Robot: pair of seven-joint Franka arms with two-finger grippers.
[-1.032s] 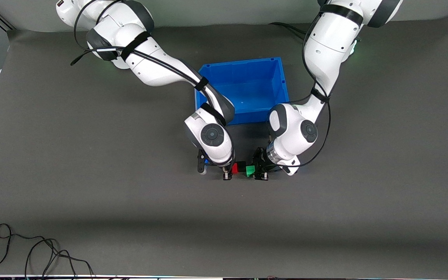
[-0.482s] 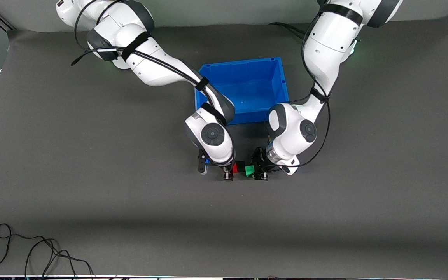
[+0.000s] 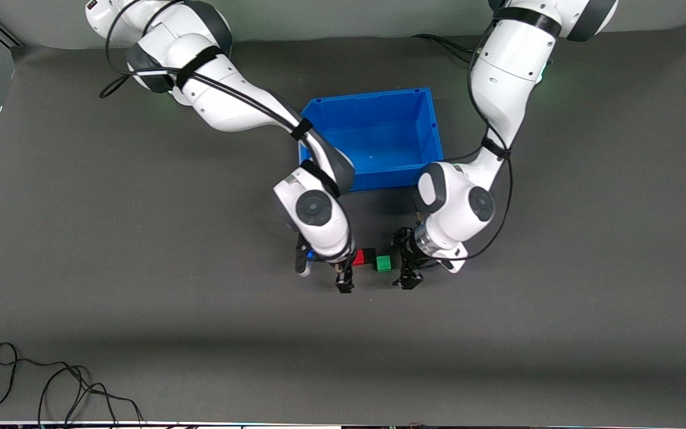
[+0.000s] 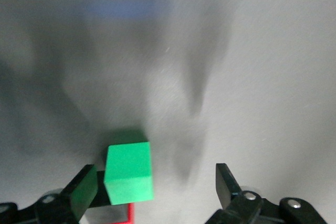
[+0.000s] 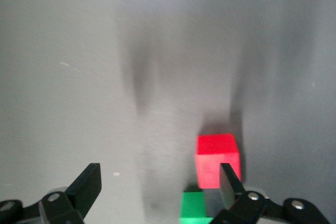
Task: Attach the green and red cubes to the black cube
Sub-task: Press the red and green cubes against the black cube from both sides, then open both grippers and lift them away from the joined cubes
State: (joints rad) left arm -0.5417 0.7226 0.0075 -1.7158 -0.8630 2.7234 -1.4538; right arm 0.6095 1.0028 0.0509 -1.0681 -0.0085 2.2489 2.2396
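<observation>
Red cube (image 3: pixel 359 257), black cube (image 3: pixel 370 257) and green cube (image 3: pixel 383 263) are sitting in a touching row on the grey surface (image 3: pixel 140 268), nearer the front camera than the blue bin (image 3: pixel 373 98). The wrist views are showing the fingers spread: the left end effector (image 4: pixel 157 190) is gaping empty with the green cube (image 4: pixel 129 173) just inside one finger, and the right end effector (image 5: pixel 157 190) is open and empty beside the red cube (image 5: pixel 218 160).
</observation>
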